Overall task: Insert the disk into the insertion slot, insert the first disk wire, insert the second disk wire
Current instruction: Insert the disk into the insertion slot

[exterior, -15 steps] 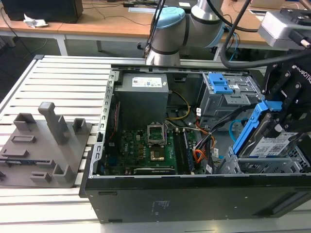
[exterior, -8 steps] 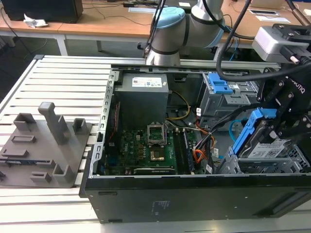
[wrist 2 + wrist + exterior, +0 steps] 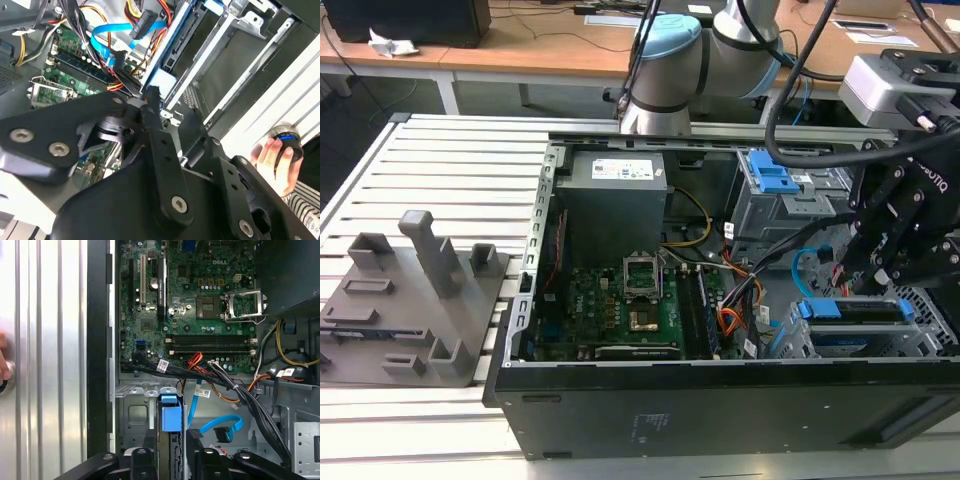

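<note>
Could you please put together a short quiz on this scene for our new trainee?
1. True or false: a person's hand rests outside the computer case.
2. In the exterior view, the end effector hangs above: A) the insertion slot at the exterior view's right; B) the power supply; C) the grey fixture.
3. Fill in: the second disk wire is light ____.
Key: 1 true; 2 A; 3 blue.

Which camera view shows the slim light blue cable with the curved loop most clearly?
The second wrist view: the slim light blue cable appears large and unobstructed there, curving above the green motherboard. The first wrist view shows its curved loop whole but smaller. The exterior view shows a short, small curve of it.
</note>
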Robot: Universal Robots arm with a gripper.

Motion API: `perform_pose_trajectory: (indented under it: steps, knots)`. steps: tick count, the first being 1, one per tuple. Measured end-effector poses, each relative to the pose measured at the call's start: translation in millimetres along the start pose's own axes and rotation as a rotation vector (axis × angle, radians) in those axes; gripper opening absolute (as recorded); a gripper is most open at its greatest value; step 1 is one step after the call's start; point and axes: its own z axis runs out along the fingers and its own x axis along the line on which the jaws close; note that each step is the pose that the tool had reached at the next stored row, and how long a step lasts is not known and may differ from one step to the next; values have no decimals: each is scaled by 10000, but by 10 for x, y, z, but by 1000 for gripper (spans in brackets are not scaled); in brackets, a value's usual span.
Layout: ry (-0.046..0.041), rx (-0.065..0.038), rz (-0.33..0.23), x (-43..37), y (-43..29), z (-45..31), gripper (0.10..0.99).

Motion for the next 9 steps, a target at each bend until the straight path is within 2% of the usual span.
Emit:
perform_pose_trajectory:
  steps: [2, 3, 4, 5, 9]
  knots:
    - [0, 0, 0, 0, 0, 0, 294]
    - [0, 0, 0, 0, 0, 1, 173]
    - [-1, 0, 0, 0, 0, 1, 173]
    - [0, 0, 0, 0, 0, 1, 114]
    - [0, 0, 0, 0, 0, 2, 106]
